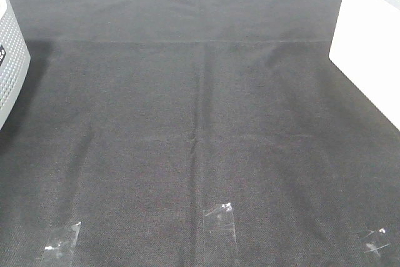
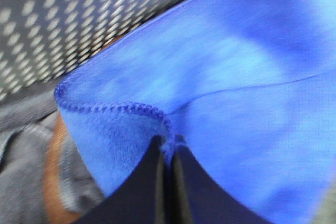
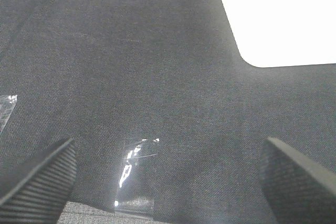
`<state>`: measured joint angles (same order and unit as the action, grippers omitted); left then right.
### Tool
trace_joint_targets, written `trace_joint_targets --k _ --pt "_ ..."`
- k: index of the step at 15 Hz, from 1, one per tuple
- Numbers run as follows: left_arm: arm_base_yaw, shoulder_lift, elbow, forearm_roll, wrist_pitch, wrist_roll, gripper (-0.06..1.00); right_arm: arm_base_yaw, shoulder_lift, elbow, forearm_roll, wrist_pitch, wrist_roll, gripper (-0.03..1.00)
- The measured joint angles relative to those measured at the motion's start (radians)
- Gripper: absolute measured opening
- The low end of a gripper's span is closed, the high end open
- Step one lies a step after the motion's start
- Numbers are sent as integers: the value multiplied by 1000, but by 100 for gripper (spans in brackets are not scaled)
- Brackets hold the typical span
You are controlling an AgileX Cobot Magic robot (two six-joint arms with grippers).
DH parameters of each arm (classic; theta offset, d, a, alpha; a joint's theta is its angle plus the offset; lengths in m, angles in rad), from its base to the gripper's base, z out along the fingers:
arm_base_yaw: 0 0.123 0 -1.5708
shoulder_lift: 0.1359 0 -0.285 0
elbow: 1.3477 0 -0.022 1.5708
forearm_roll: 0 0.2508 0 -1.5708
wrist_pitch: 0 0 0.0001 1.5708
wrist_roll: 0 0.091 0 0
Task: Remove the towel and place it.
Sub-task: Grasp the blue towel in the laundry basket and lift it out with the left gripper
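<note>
Left gripper (image 2: 167, 145) pinches the blue towel (image 2: 236, 103) by its stitched hem beside the perforated basket (image 2: 63, 19); lift slowly, avoiding snags. Right gripper (image 3: 168, 171) hangs released over the black-covered bench (image 3: 157, 51).

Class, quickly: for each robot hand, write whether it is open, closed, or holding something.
Left hand: closed on the stitched edge of the blue towel.
Right hand: open, empty, over the black cloth.

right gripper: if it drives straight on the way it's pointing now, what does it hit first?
Most likely the black table cloth. The open right gripper points down at it with nothing in between, and would land close to a strip of clear tape. Depth is hard to judge from the wrist view.
</note>
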<state>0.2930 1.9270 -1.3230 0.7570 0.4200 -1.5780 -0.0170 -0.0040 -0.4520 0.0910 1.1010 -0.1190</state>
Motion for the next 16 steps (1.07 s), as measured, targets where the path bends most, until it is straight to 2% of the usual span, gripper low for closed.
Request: trace_joint_targets --k 2,5,8,11,16 --pt "0 -65 0 0 -70 72 0 0 0 0 0 0 0 89" --pt "-30 -180 0 0 -172 254 0 0 0 0 0 0 0 89" --pt "-85 -297 0 24 -269 298 0 0 0 0 0 0 0 89" --pt "-178 -363 -15 126 -276 364 0 0 0 0 0 0 0 89" --pt "-280 -393 -226 149 -263 404 0 0 0 0 0 0 0 89"
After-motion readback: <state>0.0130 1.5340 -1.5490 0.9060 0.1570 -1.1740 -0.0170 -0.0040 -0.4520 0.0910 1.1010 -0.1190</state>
